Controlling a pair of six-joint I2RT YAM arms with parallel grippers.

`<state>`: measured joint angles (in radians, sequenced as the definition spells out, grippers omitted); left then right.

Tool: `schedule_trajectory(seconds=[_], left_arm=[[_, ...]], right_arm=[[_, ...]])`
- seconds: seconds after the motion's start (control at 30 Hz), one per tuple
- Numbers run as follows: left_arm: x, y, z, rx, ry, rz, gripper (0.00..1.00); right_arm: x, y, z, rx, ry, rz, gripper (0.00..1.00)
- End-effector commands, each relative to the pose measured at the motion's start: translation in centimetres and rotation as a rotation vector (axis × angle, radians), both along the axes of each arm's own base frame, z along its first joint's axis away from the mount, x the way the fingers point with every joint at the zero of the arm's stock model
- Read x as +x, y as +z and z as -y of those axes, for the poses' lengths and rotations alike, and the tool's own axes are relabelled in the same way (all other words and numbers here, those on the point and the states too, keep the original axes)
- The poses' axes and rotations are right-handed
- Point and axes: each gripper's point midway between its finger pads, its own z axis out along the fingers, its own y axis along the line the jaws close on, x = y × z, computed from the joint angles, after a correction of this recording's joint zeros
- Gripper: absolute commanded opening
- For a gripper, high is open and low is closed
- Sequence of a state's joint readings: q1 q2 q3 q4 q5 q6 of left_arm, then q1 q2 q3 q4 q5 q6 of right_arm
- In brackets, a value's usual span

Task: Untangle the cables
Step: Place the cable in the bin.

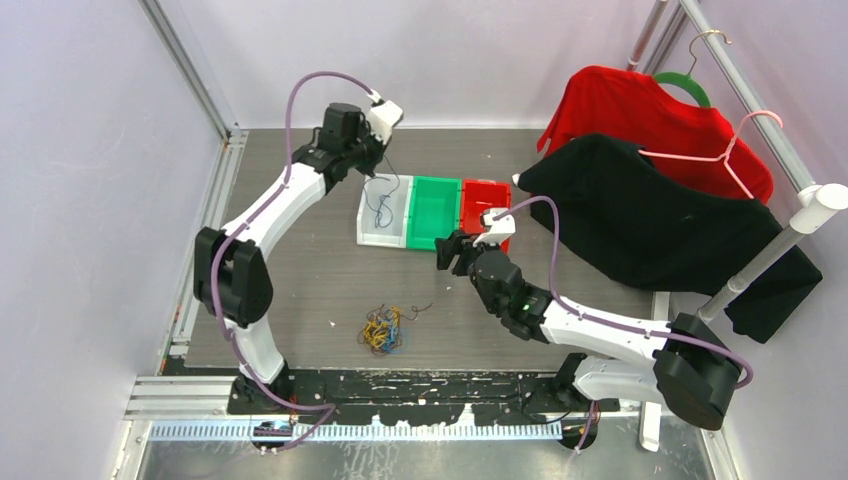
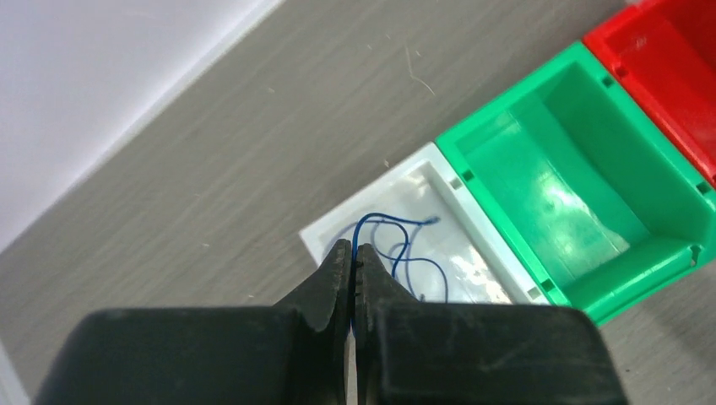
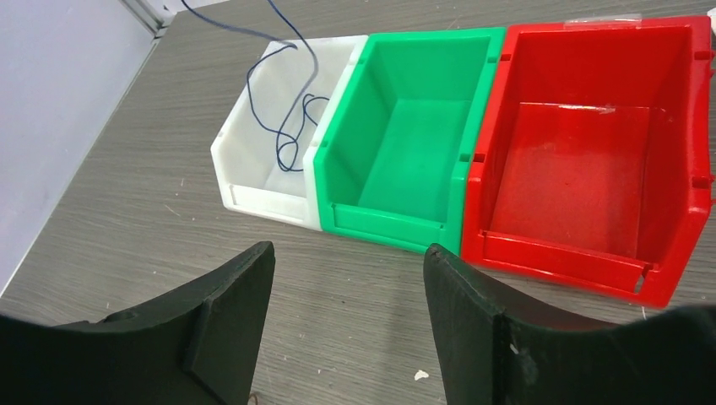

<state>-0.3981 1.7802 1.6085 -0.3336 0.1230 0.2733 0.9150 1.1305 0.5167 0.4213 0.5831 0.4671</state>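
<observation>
Early going: one blue cable [image 2: 388, 219] clear of the heap, dangling into the white bin [image 3: 262, 199].
Clamped in the closed left end effector [image 2: 353, 253]; right end effector [image 3: 346, 270] spread wide, empty; left to sort: tangled cables [image 1: 382, 329] on the surface [image 1: 300, 280].

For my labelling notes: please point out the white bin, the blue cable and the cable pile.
white bin [image 3: 262, 201], right wrist view, front wall.
blue cable [image 2: 395, 219], left wrist view, upper arc.
cable pile [image 1: 382, 330], top external view, its middle.
</observation>
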Motion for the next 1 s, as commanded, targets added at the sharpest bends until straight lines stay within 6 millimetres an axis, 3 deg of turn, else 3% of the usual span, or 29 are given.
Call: schedule_trajectory(seconds=[0.0,0.27,0.6,0.8,0.9,0.97], left_arm=[[-1.1,-2.4,1.7,0.024,-0.049,-0.099,0.00],[-0.8,-7.9,0.3,0.173,0.008,-0.165,0.00],[-0.8,-13.5,1.1,0.291,-0.017,-0.201,0.00],[0.0,-15.6,1.1,0.323,-0.026,-0.196,0.00],[0.0,-15.1,1.5,0.307,-0.039,-0.212,0.00],[-0.1,-14.2,1.6,0.289,-0.046,-0.227,0.08]], right_arm=[[0.6,1.7,0.7,0.031,-0.040,0.036,0.70],[0.6,1.2,1.7,0.026,-0.057,0.024,0.70],[0.4,1.0,2.2,0.022,-0.063,0.009,0.70],[0.1,1.4,2.6,0.023,-0.062,0.009,0.70],[0.1,1.6,2.6,0.023,-0.058,0.011,0.70],[0.1,1.7,2.6,0.018,-0.053,0.011,0.70]])
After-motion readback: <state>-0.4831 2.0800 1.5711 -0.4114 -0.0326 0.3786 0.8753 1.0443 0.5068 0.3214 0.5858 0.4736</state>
